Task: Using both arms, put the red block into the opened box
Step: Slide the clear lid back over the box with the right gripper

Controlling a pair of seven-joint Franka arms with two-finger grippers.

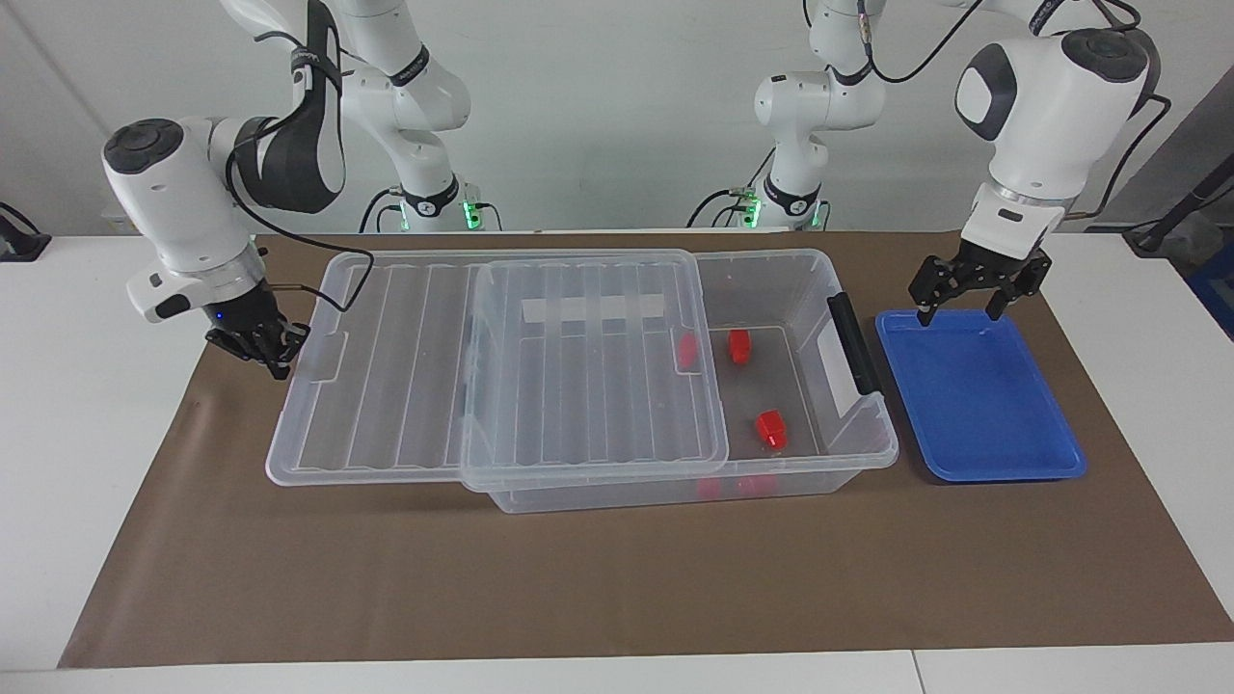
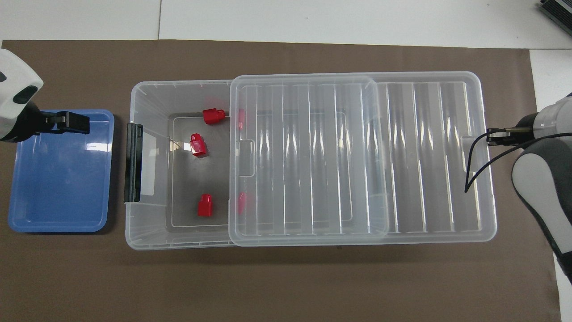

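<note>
1. Now the red block [image 2: 198, 145] lies on the floor of the box [image 1: 872, 453], in the uncovered end toward the left arm's end of the table, with two more red blocks near it.
2. Small, hard plastic, it is probably light and stiff, a bit slick; the flat sides of its wider base look like the best hold.
3. Over the blue tray [image 1: 1003, 467], the left gripper [image 1: 974, 292] hangs with fingers spread and nothing between them.
4. At the lid's edge, the right gripper [image 1: 262, 347] has its fingertips pressed together, holding nothing that I can see.
5. Half slid off the box, the lid [image 1: 386, 386] overhangs toward the right arm's end.
</note>
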